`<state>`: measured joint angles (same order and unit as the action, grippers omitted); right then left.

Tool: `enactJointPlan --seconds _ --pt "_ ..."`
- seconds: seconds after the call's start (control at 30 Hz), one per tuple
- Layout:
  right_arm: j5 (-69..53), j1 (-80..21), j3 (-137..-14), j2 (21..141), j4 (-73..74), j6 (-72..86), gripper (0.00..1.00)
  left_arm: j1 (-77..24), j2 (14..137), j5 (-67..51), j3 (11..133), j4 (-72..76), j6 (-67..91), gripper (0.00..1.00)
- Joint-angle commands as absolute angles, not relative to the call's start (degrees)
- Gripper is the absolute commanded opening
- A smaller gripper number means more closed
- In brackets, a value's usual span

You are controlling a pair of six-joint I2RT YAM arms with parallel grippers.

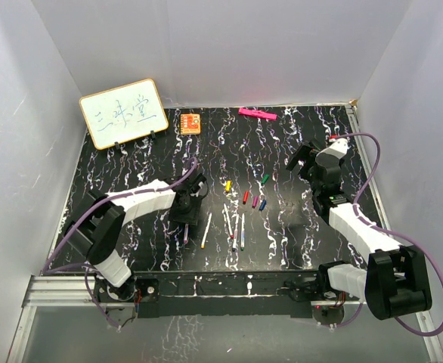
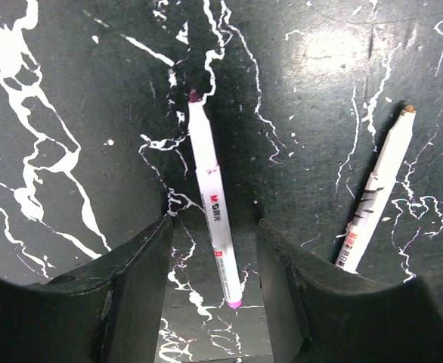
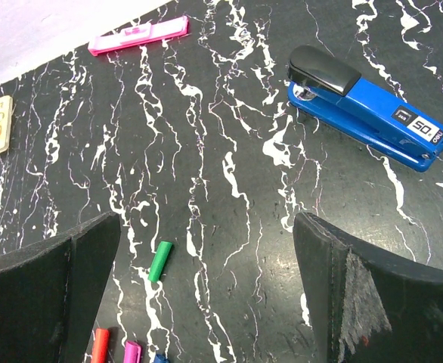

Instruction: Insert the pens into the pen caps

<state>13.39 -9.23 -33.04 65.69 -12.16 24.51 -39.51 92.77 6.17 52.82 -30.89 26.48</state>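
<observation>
Two sets of jaws, both released. My left jaws straddle a purple-tipped pen [image 2: 214, 204] lying on the tabletop [image 2: 70, 113], with a gap on each side and its tip toward 12 o'clock. Another pen [image 2: 376, 189] lies at 2 o'clock. My right jaws gape wide, a green cap [image 3: 160, 261] showing between them at 7 o'clock and a blue stapler [image 3: 365, 102] at 2 o'clock.

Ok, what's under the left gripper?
A purple-tipped white pen lies on the table between the open fingers of the left gripper, untouched. A second pen lies outside them. Anything beneath the fingers themselves is covered.
</observation>
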Motion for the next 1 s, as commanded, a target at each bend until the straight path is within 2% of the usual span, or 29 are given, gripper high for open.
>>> enactJointPlan --seconds 0.0,0.3,0.53,0.8,0.97 --pt "14.3 -9.0 -32.9 63.8 -14.7 25.2 0.98 -39.8 95.7 3.2 55.3 -34.9 24.6 0.45" --pt "14.5 -9.0 -32.5 63.1 -14.7 25.4 0.98 -39.8 96.9 1.9 55.3 -33.6 24.1 0.41" --pt "14.4 -9.0 -32.8 63.3 -14.6 25.5 0.98 -39.7 98.4 1.5 54.7 -34.1 24.1 0.33" --pt "15.0 -9.0 -33.0 63.1 -14.3 25.5 0.98 -39.8 99.9 -0.1 54.3 -33.7 23.9 0.32" --pt "15.3 -9.0 -33.0 63.1 -14.1 25.7 0.98 -39.8 101.1 -1.3 54.2 -34.5 23.4 0.28"
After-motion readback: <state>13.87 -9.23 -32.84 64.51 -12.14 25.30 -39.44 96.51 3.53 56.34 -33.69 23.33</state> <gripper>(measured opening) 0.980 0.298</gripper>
